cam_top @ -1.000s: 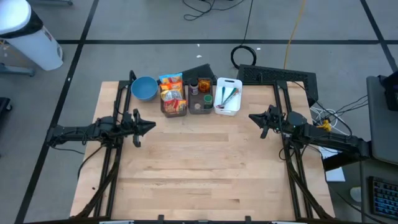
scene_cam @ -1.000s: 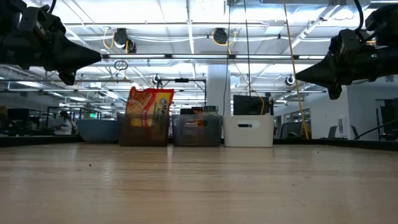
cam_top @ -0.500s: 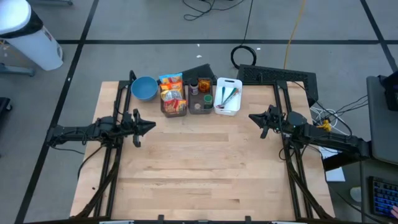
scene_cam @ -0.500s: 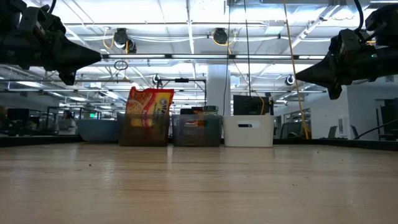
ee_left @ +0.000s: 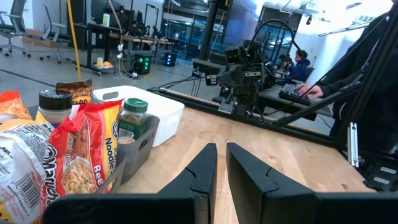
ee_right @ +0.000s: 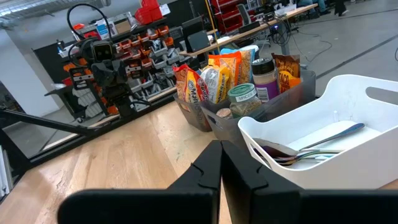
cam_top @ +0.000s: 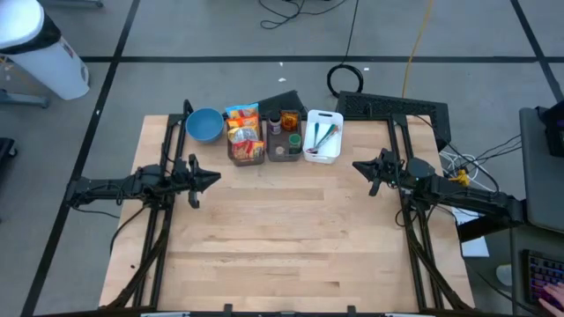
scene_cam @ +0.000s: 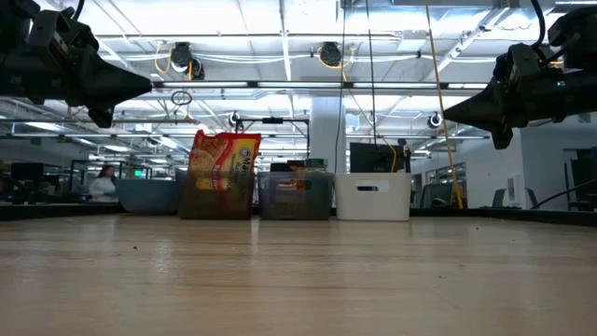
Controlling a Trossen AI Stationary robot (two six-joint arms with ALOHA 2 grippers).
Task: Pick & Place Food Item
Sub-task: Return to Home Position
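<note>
Several snack packets stand upright in a clear bin at the table's far edge; the front one is red and yellow. Beside it a second clear bin holds spice jars. My left gripper hovers level over the table's left side, pointing right, its fingers a narrow gap apart with nothing between them. My right gripper hovers level over the right side, pointing left, shut and empty. Both are well above the tabletop.
A blue bowl sits left of the bins. A white bin with a spoon stands to their right. The wooden tabletop lies between and in front of the arms. People sit at desks beyond the table.
</note>
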